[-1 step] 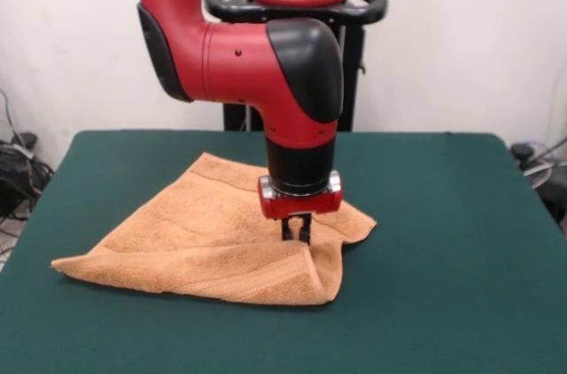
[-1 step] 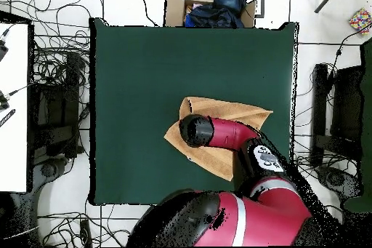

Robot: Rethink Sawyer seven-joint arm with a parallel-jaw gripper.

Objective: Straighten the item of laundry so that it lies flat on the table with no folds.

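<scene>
Orange-tan towel folded, long axis across table, tool seemingly pinching its raised fold

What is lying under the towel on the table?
Only the green table shows around the towel. The towel is folded over itself, so lower layers are hidden. The hand presses on its right part, and anything beneath the cloth cannot be seen.

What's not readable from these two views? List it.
- Tool state: front view shows dark tips down at the towel; whether they pinch cloth is unclear. Overhead, the arm hides the tool.
- Towel middle: overhead, covered by the arm.
- Towel underside and how many layers are folded along the near edge: front view, hidden by the top layer.
- White tag: not visible in the front view.
</scene>
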